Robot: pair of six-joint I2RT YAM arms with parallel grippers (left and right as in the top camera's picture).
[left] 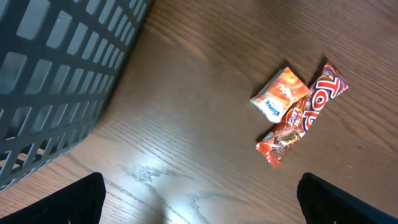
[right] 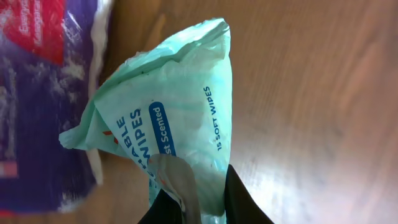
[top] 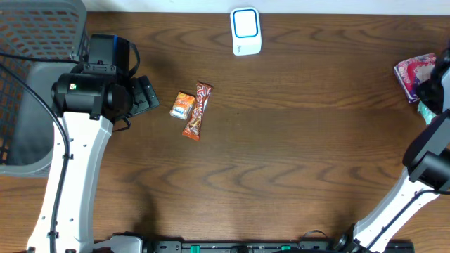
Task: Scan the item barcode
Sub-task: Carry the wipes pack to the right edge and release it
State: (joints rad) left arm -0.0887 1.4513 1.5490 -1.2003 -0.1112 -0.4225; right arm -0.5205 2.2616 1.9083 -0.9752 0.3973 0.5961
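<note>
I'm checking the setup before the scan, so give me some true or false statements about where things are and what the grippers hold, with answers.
1. The right gripper is shut on the wipes pack. True.
2. The left gripper holds the red bar. False: it is open and empty, and the bar lies on the table.
3. The orange packet lies right beside the bar. True.
4. The scanner sits in the basket. False: it is on the table near the far edge, well apart from the basket.
5. A purple pack lies next to the wipes pack. True.
</note>
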